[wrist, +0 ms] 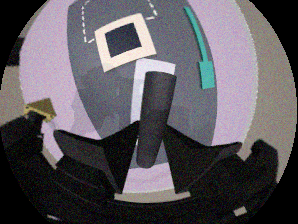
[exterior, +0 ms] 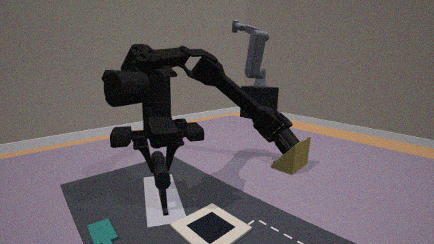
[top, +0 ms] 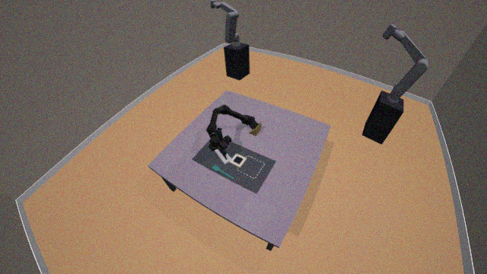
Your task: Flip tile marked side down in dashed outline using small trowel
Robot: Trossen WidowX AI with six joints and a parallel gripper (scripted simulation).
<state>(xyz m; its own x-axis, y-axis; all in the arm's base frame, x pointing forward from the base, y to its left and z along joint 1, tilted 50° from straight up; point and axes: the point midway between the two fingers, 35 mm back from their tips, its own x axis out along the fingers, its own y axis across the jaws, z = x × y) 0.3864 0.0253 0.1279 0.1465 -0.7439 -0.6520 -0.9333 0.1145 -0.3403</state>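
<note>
The small trowel has a pale blade (top: 220, 155) (exterior: 154, 203) (wrist: 155, 65) and a thick black handle. The blade is low over the dark mat (top: 202, 157) (exterior: 102, 193) (wrist: 85, 80); contact with the mat is unclear. My gripper (exterior: 159, 169) (wrist: 151, 125) points down and is shut on the trowel's handle, with a finger on each side. The tile (top: 238, 160) (exterior: 210, 227) (wrist: 123, 40) lies flat, dark square up, just ahead of the blade. I cannot tell whether they touch. The dashed outline (top: 264, 164) (exterior: 274, 230) begins at the tile's far corner.
A teal flat-headed tool (top: 216, 167) (exterior: 102, 231) (wrist: 206, 75) lies on the mat beside the trowel. A mustard wedge (top: 256, 129) (exterior: 293, 159) (wrist: 41, 109) is at my arm's other end. Two grey arms stand on black pedestals (top: 237, 62) (top: 382, 119) beyond the table.
</note>
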